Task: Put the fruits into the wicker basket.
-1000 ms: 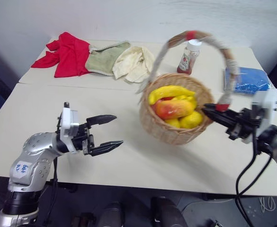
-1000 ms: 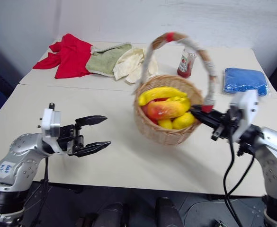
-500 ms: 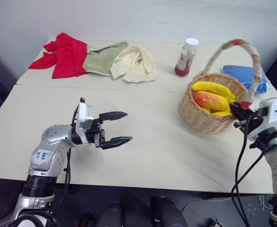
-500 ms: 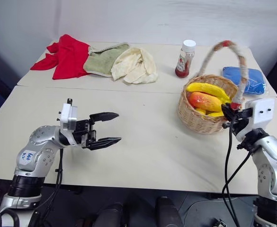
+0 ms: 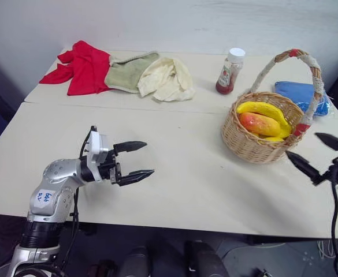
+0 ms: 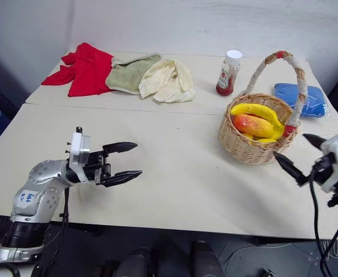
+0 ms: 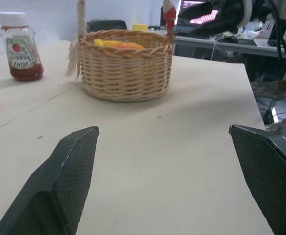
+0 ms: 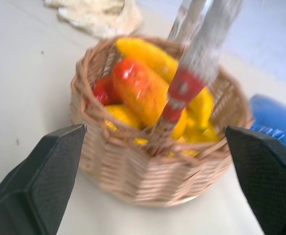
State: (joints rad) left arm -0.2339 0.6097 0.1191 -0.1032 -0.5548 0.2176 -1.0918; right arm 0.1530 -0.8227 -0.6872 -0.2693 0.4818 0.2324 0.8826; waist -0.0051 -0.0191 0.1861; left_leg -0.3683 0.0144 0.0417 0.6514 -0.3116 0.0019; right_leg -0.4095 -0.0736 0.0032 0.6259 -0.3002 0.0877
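- The counter, two pale tops butted together, carries everything; its near half is mostly bare.
- The basket stands upright at the right, on the near top close to the seam, with its arched handle rising over it. It looks light and stiff, though the weave may flex; the handle's crown, or its base by the red band, seems the surest hold.
- The cloths, red, green and cream, lie heaped at the far left; a blue pad lies far right, behind the basket.
- The left pincer hangs over the near left of the counter, its jaws wide apart and holding nothing, well apart from the basket.
- The right pincer is just near and right of the basket, jaws spread wide, gripping nothing and clear of the rim.
- The banana and mango lie inside the basket, mango beside the banana, with more yellow fruit beneath. Glossy plastic, they are probably light, hard and slippery; grip across the middle.
- A bottle stands far of the basket, apart from it.
- The task looks finished.
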